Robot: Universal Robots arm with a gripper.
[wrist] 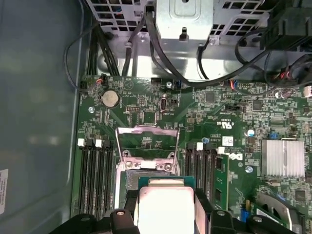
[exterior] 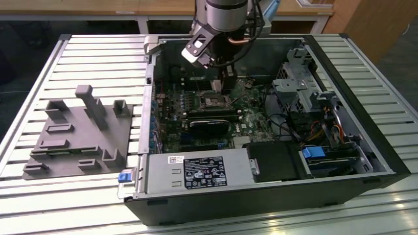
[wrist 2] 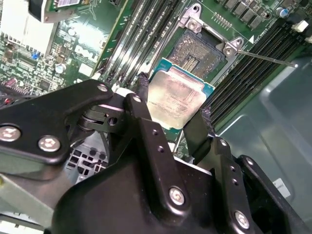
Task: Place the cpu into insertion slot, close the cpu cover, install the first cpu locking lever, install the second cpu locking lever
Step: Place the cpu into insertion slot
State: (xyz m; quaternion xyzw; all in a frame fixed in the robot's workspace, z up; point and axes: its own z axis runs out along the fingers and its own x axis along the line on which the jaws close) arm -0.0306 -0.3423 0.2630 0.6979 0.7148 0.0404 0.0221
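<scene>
Across the scene a slatted metal table (exterior: 78,54) carries an open computer case (exterior: 261,200) lying on its side. On the exterior view's left, well apart from the case, sits a grey moulded fixture (exterior: 78,142). The arm (exterior: 225,14) comes down from the far side into the case, over the green circuit board (exterior: 196,105). Near the case's front wall lies a boxy power supply (exterior: 196,174), and between it and the socket area sits a black oblong heatsink (exterior: 209,128).

The gripper (exterior: 227,85) hangs above the board's far part. In both wrist views the gripper (wrist 2: 173,100) (wrist: 165,204) pinches the cpu (wrist 2: 175,97) (wrist: 165,209) by two opposite edges. Its black fingers (wrist 2: 146,112) are pressed against the chip's sides, and the pale metal top faces the cameras.

The cpu cover (wrist: 147,129) is swung open, its silver frame lying on the far side of the socket, with board showing through its window. The insertion slot (wrist 2: 202,51) (wrist: 134,179) lies bare, its contact field uncovered inside the shiny rim. The cpu is held just beside it and overlaps its near edge in the second wrist view. It is not seated; whether it touches the rim cannot be told.

Long black memory slots (wrist 2: 141,29) run on either side of the socket. A thin metal lever (wrist 2: 265,58) reaches away from one socket corner.
</scene>
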